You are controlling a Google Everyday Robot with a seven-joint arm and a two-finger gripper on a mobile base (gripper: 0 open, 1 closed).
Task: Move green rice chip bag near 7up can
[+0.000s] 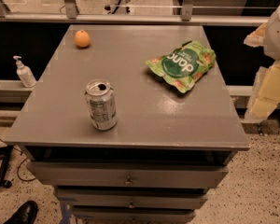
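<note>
The crinkly light-green rice chip bag (183, 65) lies right-rear on the grey table (149, 115), well apart from the silvery 7up can (101, 104), so the pale gripper (269, 92) off the right edge, which is fully open, should pinch a raised crease.

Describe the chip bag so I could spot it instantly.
On the grey cabinet top, look back-right, toward the robot's hand beyond that edge. The green rice chip bag lies there: flat, crinkly, unlike the upright 7up can and round orange.

The chip bag (183, 65) is light green with a dark green logo and orange-pink patches; the can (101, 105) is silvery-grey; the gripper (270, 91), at the right edge, is pale yellow.
</note>
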